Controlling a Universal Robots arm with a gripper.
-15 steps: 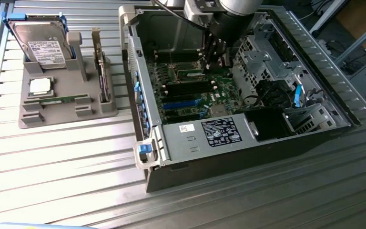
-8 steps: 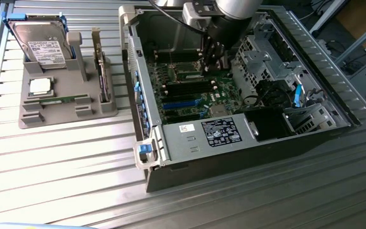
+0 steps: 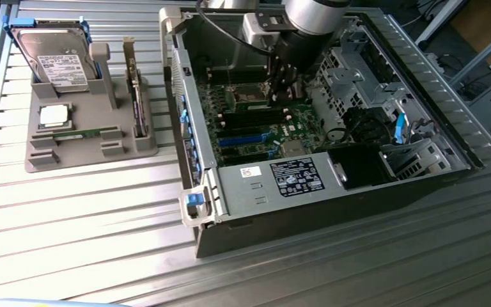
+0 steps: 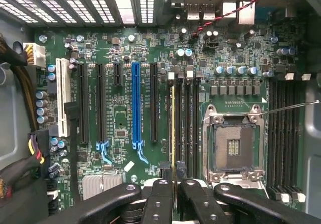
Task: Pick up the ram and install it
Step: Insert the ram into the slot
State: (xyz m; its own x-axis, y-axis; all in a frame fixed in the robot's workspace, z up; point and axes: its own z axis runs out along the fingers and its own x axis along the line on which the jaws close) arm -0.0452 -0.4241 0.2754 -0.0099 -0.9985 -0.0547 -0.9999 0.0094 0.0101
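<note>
Upper centre of the exterior view, the arm (image 3: 314, 16) reaches down into the open computer case (image 3: 228, 211), gripper (image 3: 281, 86) clenched on the ram (image 4: 173, 133) over the motherboard (image 4: 125, 123).

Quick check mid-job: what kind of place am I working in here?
Probably a robotics lab bench for computer assembly: an open desktop case lies on a slotted metal table, beside a grey fixture holding a hard drive and other parts.
</note>
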